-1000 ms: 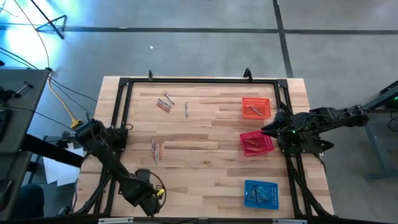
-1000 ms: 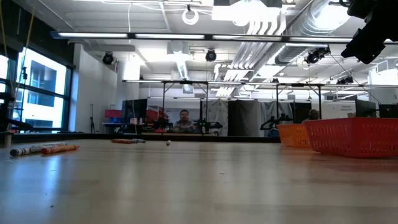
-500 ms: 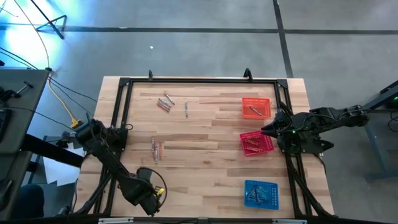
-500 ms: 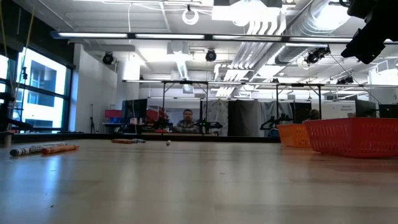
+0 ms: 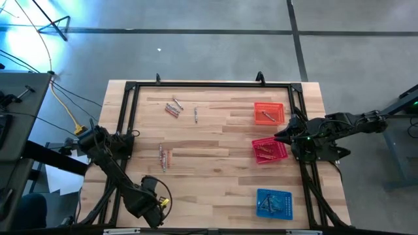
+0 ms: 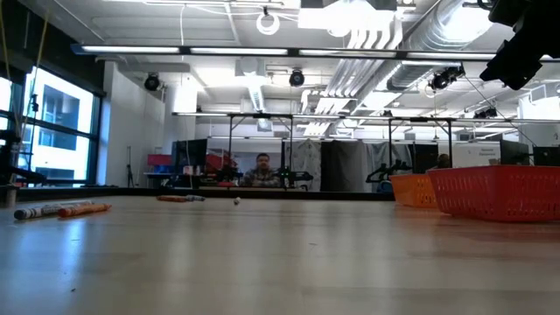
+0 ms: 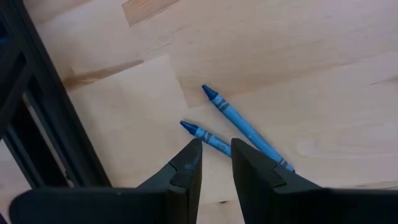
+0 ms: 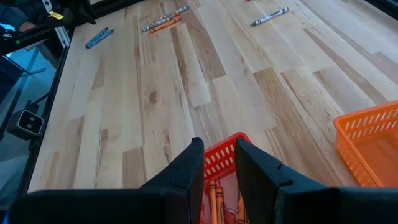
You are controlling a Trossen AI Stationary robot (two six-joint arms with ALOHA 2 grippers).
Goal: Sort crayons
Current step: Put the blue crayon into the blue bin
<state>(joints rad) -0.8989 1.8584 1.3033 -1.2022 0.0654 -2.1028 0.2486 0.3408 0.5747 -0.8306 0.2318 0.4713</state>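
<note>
From overhead, the wooden table (image 5: pixel 215 130) has three little baskets down the right side: orange basket (image 5: pixel 268 112) at the far end, red basket (image 5: pixel 270 149) in the middle, blue basket (image 5: pixel 274 203) nearest. All three have crayons in them. Loose crayons are left on the bare wood: a small cluster (image 5: pixel 173 108) toward the far left, a single grey one (image 5: pixel 195 115) just beside it, and a grey and orange pair (image 5: pixel 164 156) mid-left. The right gripper (image 5: pixel 282 136) hangs at the red basket's far right corner. The left gripper (image 5: pixel 159 207) sits low at the near left corner.

At table height, the grey and orange crayons (image 6: pixel 59 209) lie at the left, both warm-coloured baskets at the right, and a person (image 6: pixel 262 171) sits far back in the room.

Left wrist cam: two blue crayons (image 7: pixel 233 124) lie side by side on the wood, right in front of the fingers (image 7: pixel 186 171), which stand narrowly apart with nothing between them.

Right wrist cam: fingers (image 8: pixel 189 168) narrowly parted too, empty, poised over the red basket's rim (image 8: pixel 219 152).
</note>
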